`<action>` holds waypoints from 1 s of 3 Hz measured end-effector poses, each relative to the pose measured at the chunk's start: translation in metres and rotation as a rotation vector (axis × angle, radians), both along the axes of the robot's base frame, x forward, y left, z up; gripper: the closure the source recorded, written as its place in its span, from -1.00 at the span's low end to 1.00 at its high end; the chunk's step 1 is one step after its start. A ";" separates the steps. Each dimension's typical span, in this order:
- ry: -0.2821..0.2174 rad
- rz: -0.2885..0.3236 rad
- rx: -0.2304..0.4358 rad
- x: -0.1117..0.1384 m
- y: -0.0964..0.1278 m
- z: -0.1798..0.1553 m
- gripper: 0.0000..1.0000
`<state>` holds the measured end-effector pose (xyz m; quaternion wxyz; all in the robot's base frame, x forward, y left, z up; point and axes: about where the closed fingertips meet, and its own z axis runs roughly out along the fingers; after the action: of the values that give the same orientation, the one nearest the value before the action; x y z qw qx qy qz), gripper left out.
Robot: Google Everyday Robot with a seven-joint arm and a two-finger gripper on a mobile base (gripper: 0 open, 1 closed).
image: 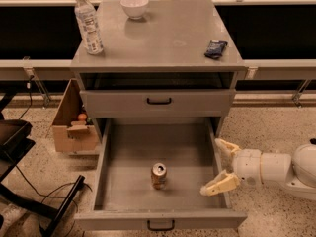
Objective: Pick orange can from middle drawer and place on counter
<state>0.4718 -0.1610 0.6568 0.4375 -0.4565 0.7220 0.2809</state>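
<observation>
The orange can (pixel 158 175) stands upright in the open middle drawer (pixel 128 196), near the middle of its tray and toward the front. My gripper (pixel 220 166) is at the drawer's right wall, to the right of the can and apart from it. Its two cream fingers are spread open and empty, one finger (pixel 225 147) over the wall and the other (pixel 218 185) just inside the drawer. The grey counter (pixel 163 38) tops the cabinet above.
On the counter stand a clear plastic bottle (pixel 88 23) at the left, a white bowl (pixel 135 6) at the back and a dark blue packet (pixel 216 49) at the right. The upper handled drawer (pixel 158 101) is shut. A cardboard box (pixel 73 126) sits left of the cabinet. A black stand and cables (pixel 34 196) lie at the lower left.
</observation>
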 end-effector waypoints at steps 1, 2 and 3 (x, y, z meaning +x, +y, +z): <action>-0.003 0.004 0.071 0.031 0.009 -0.032 -1.00; -0.003 0.025 0.138 0.066 0.023 -0.080 -1.00; -0.014 0.050 0.166 0.094 0.031 -0.125 -1.00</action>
<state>0.5661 -0.1296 0.5315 0.4716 -0.4383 0.6817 0.3476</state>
